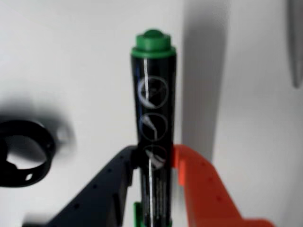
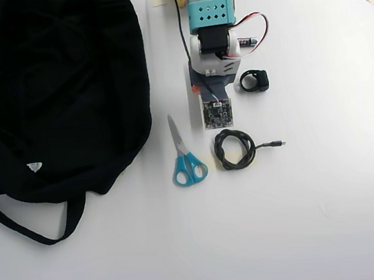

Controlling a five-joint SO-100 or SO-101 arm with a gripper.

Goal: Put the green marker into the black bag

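Here the gripper (image 1: 152, 163) is clamped on the green marker (image 1: 153, 109), barrel between the black and orange fingers (image 1: 199, 184), green end projecting forward. Farther away, the black bag (image 2: 47, 90) lies well apart, left in the overhead view.

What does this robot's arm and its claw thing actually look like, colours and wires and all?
In the wrist view the gripper has two chunky plastic fingers: one dark navy with small round holes, the other bright orange. From overhead the arm has a teal block dotted with holes, a yellow part behind it, white and black sections below, thin red, white and black wires looping out at the side, and a small bare circuit board at the tip.
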